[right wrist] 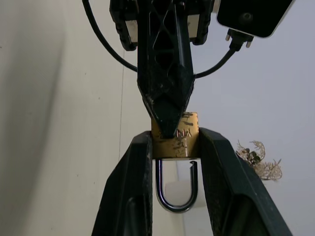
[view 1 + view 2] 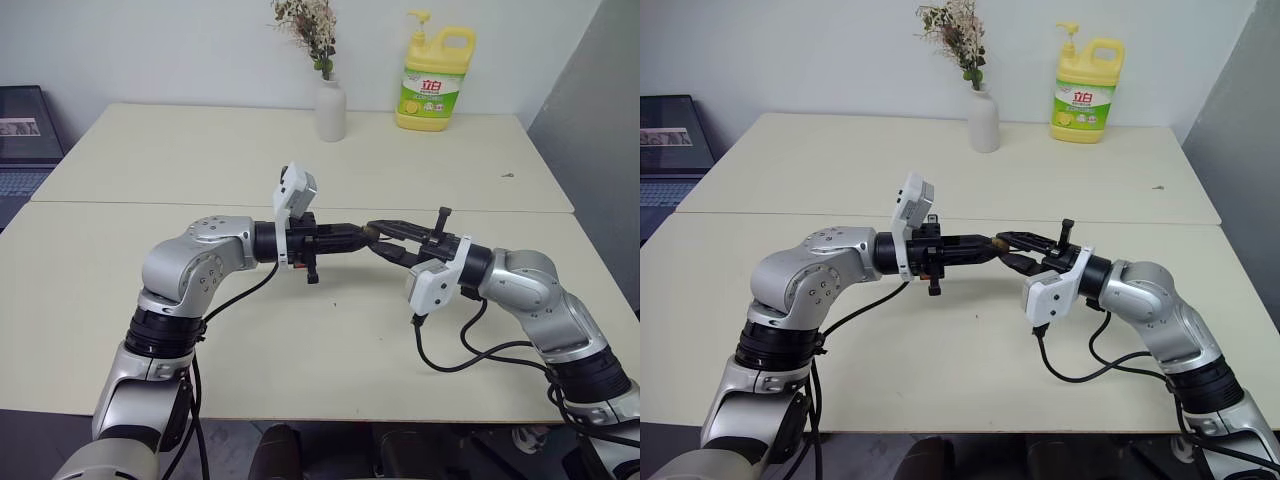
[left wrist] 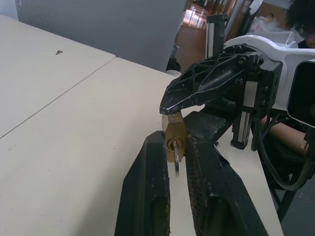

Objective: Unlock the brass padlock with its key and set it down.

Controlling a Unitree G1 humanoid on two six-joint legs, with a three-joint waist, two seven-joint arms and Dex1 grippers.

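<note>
Both grippers meet in mid-air above the cream table. The brass padlock sits clamped by its body between the fingers of my right gripper, its silver shackle pointing back toward that wrist. A small key sticks out of the padlock's keyhole. My left gripper comes in level from the left, and its two fingers are closing around the key. In the head views the padlock is a tiny gold speck between the fingertips.
A white vase with dried flowers and a yellow dish-soap bottle stand at the table's far side. A tiny object lies far right. A dark screen sits beyond the left edge. Cables hang under both wrists.
</note>
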